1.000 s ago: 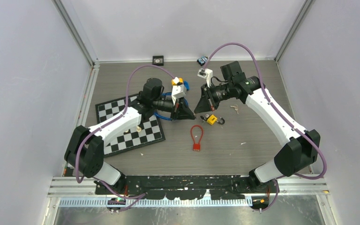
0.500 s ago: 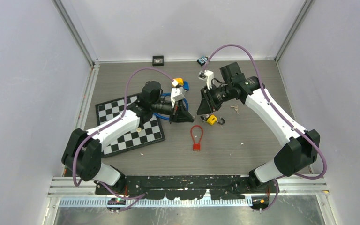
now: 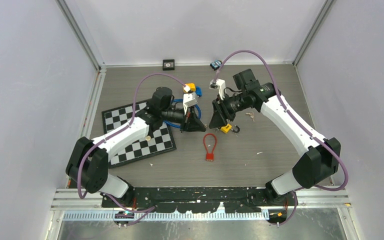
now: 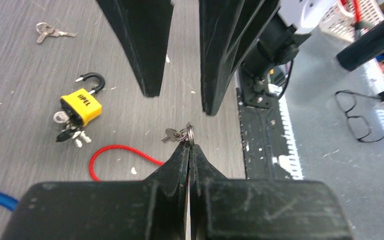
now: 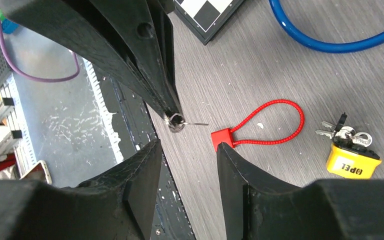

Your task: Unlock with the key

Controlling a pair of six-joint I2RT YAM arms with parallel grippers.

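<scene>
A small silver key (image 4: 172, 134) on a ring sticks out of the tips of my left gripper (image 4: 188, 145), which is shut on the ring. My right gripper (image 5: 187, 145) faces it at close range, open and empty, its fingers (image 4: 145, 45) on either side just beyond the key (image 5: 180, 121). Both grippers hang above the table's middle, left gripper (image 3: 196, 122), right gripper (image 3: 215, 119). The yellow padlock (image 3: 225, 128) lies on the table under the right gripper. Its shackle stands open and a bunch of keys sits at its base (image 4: 81, 106), (image 5: 352, 161).
A red cable lock (image 3: 209, 146) lies in front of the grippers. Behind the left gripper lies a blue cable (image 3: 177, 107), and a chessboard (image 3: 130, 135) with a pawn is on the left. A spare key pair (image 3: 250, 116) rests to the right of the padlock.
My right gripper's jaws have gone from shut to open, and it has moved slightly to the front and down. The key stays in the left gripper, which has shifted slightly.
</scene>
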